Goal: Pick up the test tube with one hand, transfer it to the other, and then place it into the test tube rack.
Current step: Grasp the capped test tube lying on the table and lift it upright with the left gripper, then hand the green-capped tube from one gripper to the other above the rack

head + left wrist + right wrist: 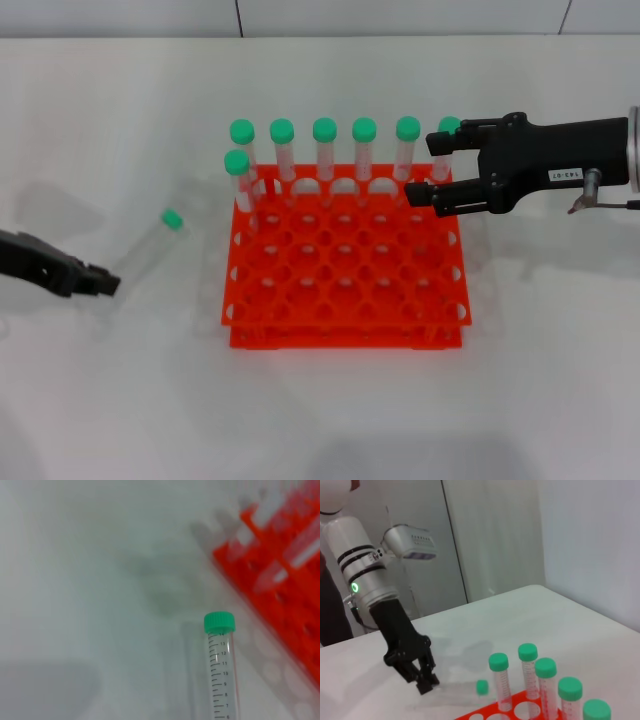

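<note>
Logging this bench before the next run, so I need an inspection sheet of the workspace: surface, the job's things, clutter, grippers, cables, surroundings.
Surface: white table, bare around the rack.
Job's things: loose test tube with green cap is held by the left gripper, left of the orange-red test tube rack; seven capped tubes stand in the rack's far holes.
Clutter: nothing seen.
Grippers: left gripper low by the loose tube's base, holding it, how far open or shut unclear; right gripper, white-labelled, open, at the rack's far right corner beside a standing tube.
Cables: thin wire at the right wrist.
Surroundings: pale wall panels behind the table.
</note>
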`<control>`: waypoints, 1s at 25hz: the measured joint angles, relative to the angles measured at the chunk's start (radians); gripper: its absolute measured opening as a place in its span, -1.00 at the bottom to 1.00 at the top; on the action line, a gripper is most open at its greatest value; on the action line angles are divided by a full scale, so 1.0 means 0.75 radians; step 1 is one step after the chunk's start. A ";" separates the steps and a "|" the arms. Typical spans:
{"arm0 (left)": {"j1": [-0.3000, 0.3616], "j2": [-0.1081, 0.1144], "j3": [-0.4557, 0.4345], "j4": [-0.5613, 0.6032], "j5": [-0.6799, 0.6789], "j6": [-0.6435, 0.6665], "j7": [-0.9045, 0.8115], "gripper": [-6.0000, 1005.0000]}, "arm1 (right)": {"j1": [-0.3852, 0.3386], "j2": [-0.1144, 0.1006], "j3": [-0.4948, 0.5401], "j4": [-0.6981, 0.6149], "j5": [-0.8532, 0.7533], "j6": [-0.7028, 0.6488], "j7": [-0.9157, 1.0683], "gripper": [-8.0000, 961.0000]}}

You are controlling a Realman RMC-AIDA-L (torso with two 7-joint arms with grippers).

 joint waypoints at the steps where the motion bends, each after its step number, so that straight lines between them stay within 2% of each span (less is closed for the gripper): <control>1: 0.005 0.000 -0.020 0.016 -0.012 0.000 0.008 -0.61 | 0.000 0.000 0.000 -0.001 0.000 0.000 0.000 0.61; 7: 0.095 0.003 -0.045 0.155 -0.260 -0.022 0.045 -0.61 | 0.000 0.000 0.002 -0.002 0.014 0.004 -0.001 0.61; 14: 0.155 0.003 -0.049 0.242 -0.478 -0.091 0.091 -0.61 | 0.000 -0.001 0.002 0.001 0.014 0.026 -0.001 0.61; 20: 0.153 0.002 -0.063 0.238 -0.670 -0.154 0.221 -0.61 | 0.000 0.001 0.002 -0.003 0.014 0.032 -0.001 0.61; 25: 0.099 0.000 -0.059 0.161 -0.767 -0.208 0.326 -0.61 | 0.006 0.001 0.002 -0.004 0.016 0.047 -0.001 0.61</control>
